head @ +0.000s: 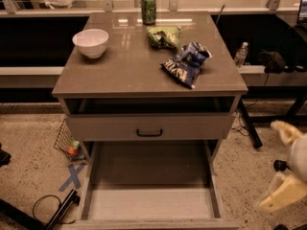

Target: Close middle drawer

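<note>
On the left of the flat brown cabinet top [120, 71] sits a round white ceramic bowl [90, 42]. Further along are a green drink can [148, 7], a crumpled green snack bag [163, 35] and a blue crisp packet [187, 63]. Under the top, the grey-beige upper drawer [105, 127] with a black bar handle stands slightly out.

Below it the middle drawer [148, 202] — wide, deep and grey-beige — is pulled far out toward the camera, and its front runs along the bottom edge of the view. It looks empty, so it is probably light: a stiff box on runners that should slide under a steady push. No grasp seems needed. Flat pressure at the centre of the front panel is the best contact, because an off-centre shove could skew it and make it bind.

The blurred cream-coloured gripper [293, 176] hangs at the far right, low beside the cabinet and well apart from the drawer — its jaws are spread wide.
</note>
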